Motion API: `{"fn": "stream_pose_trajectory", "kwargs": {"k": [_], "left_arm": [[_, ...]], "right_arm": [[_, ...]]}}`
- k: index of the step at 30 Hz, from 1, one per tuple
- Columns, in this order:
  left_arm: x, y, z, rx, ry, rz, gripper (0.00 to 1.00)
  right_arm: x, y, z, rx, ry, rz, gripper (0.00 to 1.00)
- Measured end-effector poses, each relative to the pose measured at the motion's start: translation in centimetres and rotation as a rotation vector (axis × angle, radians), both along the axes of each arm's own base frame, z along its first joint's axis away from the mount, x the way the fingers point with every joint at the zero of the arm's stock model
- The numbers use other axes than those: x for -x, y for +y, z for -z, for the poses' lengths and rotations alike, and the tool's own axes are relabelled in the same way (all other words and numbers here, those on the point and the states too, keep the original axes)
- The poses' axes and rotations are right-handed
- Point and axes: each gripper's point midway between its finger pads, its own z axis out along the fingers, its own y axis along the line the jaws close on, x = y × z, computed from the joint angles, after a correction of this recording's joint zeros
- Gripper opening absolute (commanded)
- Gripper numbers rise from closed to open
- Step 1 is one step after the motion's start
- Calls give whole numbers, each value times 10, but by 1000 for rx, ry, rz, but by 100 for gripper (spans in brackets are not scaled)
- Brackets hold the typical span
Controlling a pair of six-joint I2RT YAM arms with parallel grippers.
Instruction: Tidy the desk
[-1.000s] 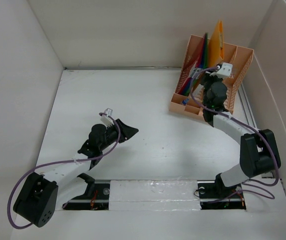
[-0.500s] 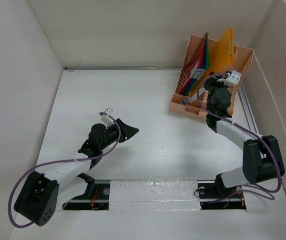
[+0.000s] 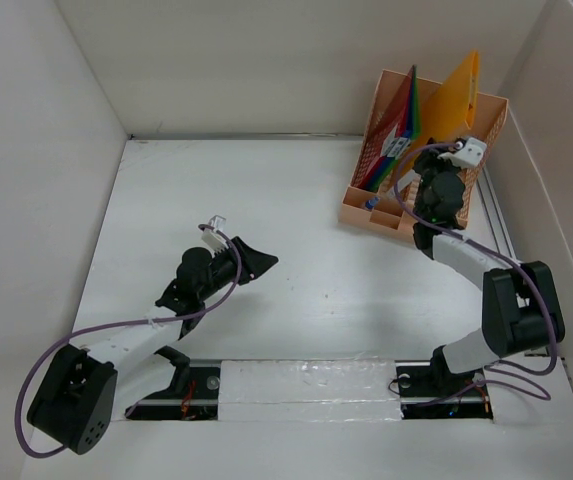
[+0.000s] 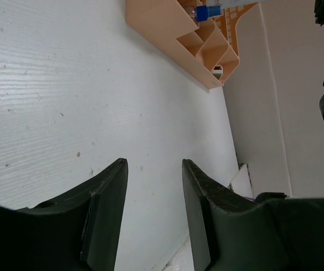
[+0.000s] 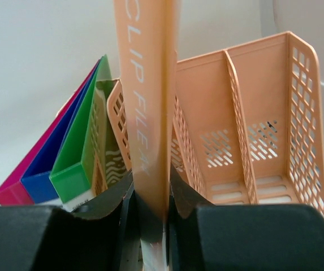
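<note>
The desk (image 3: 296, 240) is a white tabletop walled by white panels. My right gripper (image 3: 442, 160) is shut on an orange clip file (image 3: 456, 95), holding it upright over the peach file rack (image 3: 486, 125) at the back right. In the right wrist view the clip file (image 5: 147, 101) stands between my fingers (image 5: 108, 200), in line with a divider of the rack (image 5: 263, 141). Green, blue and pink folders (image 5: 54, 158) sit in the rack's left slot. My left gripper (image 3: 261, 262) is open and empty above the desk's middle left (image 4: 150, 186).
The rack's low front compartments (image 4: 207, 48) hold a small blue item (image 4: 208, 12). The right wall panel (image 3: 556, 180) stands close beside the rack. A taped strip (image 3: 306, 380) runs along the near edge between the arm bases.
My right gripper has carried the orange clip file to the right, from the rack's middle toward its right slots. The left arm has not moved.
</note>
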Motion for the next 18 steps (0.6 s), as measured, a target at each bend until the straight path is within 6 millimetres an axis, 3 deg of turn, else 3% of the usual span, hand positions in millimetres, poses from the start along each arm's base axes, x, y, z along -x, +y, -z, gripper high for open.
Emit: {"fn": "stream_pose_trajectory", "kwargs": {"k": [6, 12, 18], "left_arm": [[0, 0, -2, 3, -8, -3, 39], [0, 0, -2, 2, -7, -2, 38], [0, 0, -1, 1, -5, -2, 39]], "right_arm": [[-10, 3, 3, 46, 18, -3, 0], [-22, 8, 32, 77, 82, -23, 0], [-20, 13, 55, 64, 137, -55, 2]]}}
